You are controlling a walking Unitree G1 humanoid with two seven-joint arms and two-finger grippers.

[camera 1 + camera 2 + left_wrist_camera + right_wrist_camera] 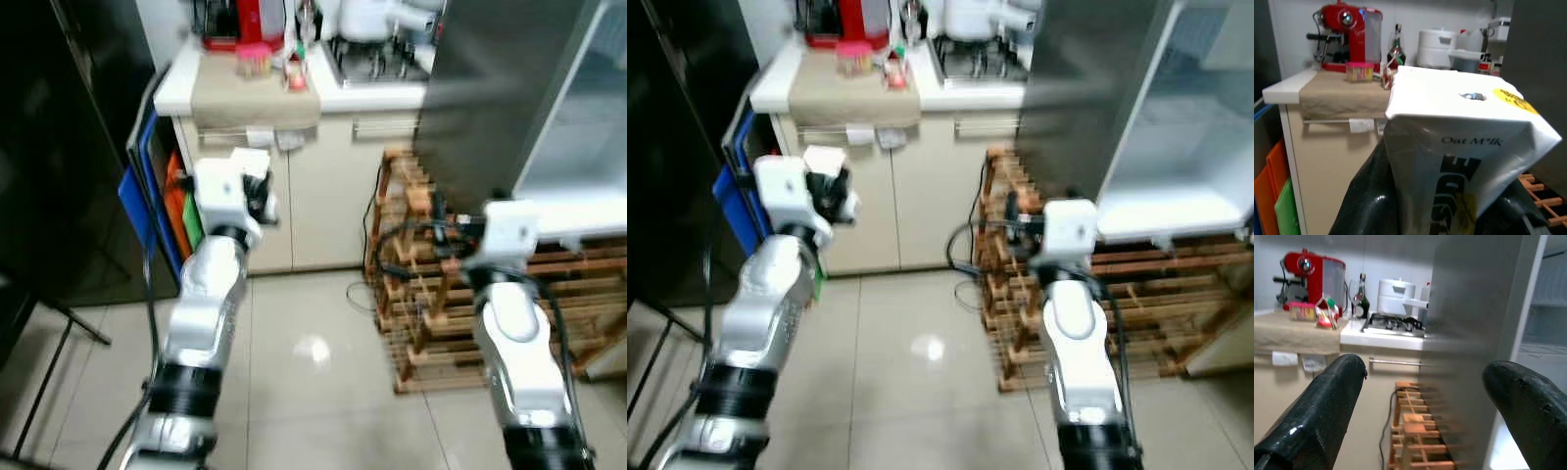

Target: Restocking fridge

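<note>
Left gripper [1449, 215] is raised at chest height before the counter [176, 83], its black fingers [1366, 205] pinched on a white carton [1459, 147] with a folded, glossy top, printed "Oat Milk" above heavy black lettering. Right gripper [1425, 396] is held forward beside the grey side of the fridge, its rounded matte fingers spread apart, with a slatted wooden rack [421, 294] below.

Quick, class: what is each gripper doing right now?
Left gripper: closed on the oat milk carton.
Right gripper: open, holding nothing.
</note>
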